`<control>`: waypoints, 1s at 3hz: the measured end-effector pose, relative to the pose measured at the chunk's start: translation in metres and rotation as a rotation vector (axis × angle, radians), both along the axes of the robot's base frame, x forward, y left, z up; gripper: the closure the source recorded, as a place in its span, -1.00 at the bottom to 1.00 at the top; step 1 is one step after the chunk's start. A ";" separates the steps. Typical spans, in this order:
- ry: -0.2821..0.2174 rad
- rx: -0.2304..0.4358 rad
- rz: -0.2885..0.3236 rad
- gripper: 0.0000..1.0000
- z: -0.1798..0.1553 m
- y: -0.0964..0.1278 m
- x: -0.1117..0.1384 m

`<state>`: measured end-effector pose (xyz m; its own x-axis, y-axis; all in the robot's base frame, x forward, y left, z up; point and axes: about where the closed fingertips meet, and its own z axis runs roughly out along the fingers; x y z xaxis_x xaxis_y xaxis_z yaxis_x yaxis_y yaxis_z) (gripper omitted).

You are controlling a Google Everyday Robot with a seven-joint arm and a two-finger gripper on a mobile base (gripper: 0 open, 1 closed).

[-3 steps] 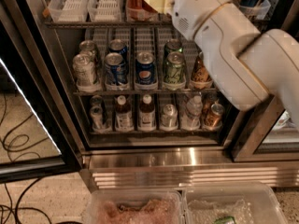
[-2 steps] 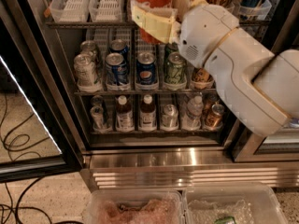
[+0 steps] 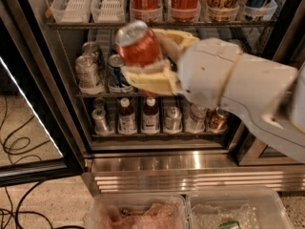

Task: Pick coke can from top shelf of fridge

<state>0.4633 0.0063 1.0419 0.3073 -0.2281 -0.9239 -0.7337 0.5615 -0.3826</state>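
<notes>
A white robot arm (image 3: 228, 80) ended in a cream two-finger pincer (image 3: 143, 56), clenched around a red aluminium coke can with a silver lid (image 3: 138, 44). It held the can tilted in mid-air before the tall black-framed drinks fridge (image 3: 167, 163), just below the grey wire top shelf (image 3: 81, 26) and in front of the blue cans on the middle rack (image 3: 88, 73). The picking step looked nearly complete, the can apparently free of its lane; the next move likely called for a firm grip and a straight withdrawal clear of the shelf rail and door frame.
</notes>
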 end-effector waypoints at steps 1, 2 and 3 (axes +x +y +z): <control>0.119 -0.124 -0.083 1.00 -0.052 -0.081 -0.045; 0.158 -0.151 -0.244 1.00 -0.074 -0.163 -0.084; 0.158 -0.151 -0.244 1.00 -0.074 -0.163 -0.084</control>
<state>0.3789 -0.1566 0.9681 0.0820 -0.4154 -0.9059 -0.6413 0.6739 -0.3670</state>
